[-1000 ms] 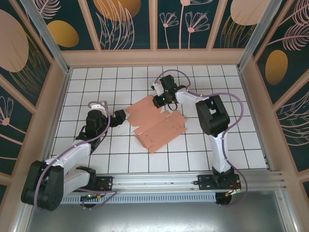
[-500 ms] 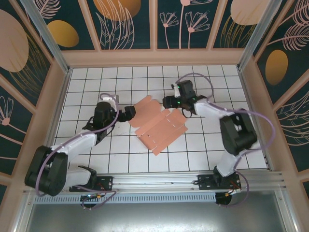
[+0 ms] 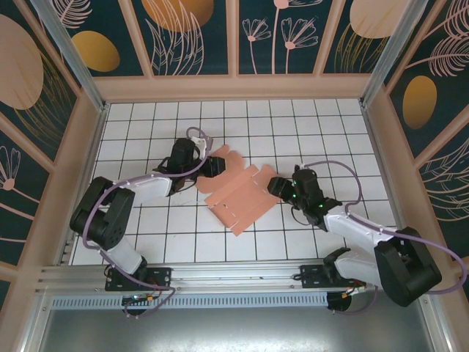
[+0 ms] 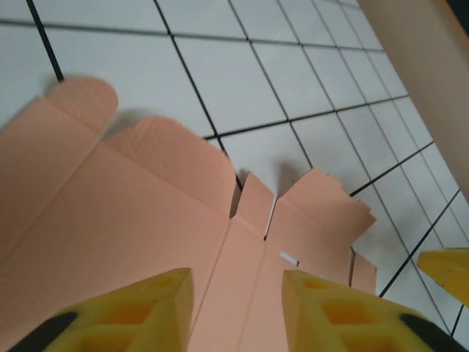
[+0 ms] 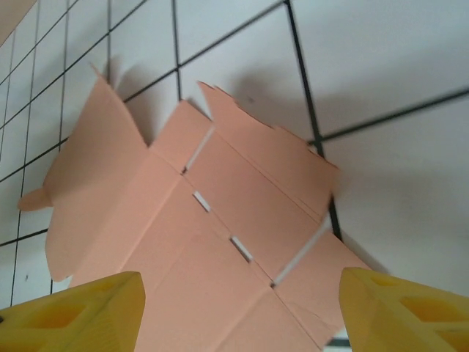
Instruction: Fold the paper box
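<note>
Arms repositioned: right gripper, wide and empty, now flanks the flat salmon-pink paper box blank; left gripper half-narrowed over its edge, gripping nothing; folding unstarted.

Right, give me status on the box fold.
Left hand open over the paper box, left edge. Right hand open over its right edge. Lying flat, unfolded. Nothing in the way.

Both arms reach inward low, left claw narrowly parted, right claw spread wide.
</note>
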You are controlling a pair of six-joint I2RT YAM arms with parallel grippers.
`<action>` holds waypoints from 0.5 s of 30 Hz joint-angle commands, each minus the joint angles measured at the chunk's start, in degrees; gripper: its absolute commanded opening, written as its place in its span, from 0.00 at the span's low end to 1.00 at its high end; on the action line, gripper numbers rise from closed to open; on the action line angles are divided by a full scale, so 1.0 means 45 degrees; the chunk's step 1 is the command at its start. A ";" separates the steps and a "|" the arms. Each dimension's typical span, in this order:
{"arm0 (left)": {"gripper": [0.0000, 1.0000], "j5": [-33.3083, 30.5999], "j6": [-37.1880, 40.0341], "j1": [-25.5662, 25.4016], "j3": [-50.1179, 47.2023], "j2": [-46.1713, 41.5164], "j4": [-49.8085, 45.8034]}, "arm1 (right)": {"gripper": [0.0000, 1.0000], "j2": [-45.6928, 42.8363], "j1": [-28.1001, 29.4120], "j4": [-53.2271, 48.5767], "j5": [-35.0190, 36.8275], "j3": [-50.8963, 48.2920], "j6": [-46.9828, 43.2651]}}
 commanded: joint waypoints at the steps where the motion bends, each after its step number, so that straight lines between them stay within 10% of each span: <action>1: 0.31 0.0359 -0.0064 0.0030 0.0279 0.0885 -0.0461 | 0.71 -0.0582 0.0184 0.0457 0.0431 -0.0679 0.1811; 15: 0.13 -0.1724 -0.1735 0.0030 -0.0297 0.2134 -0.1039 | 0.69 -0.0317 0.2731 0.2232 0.0203 -0.1595 0.5987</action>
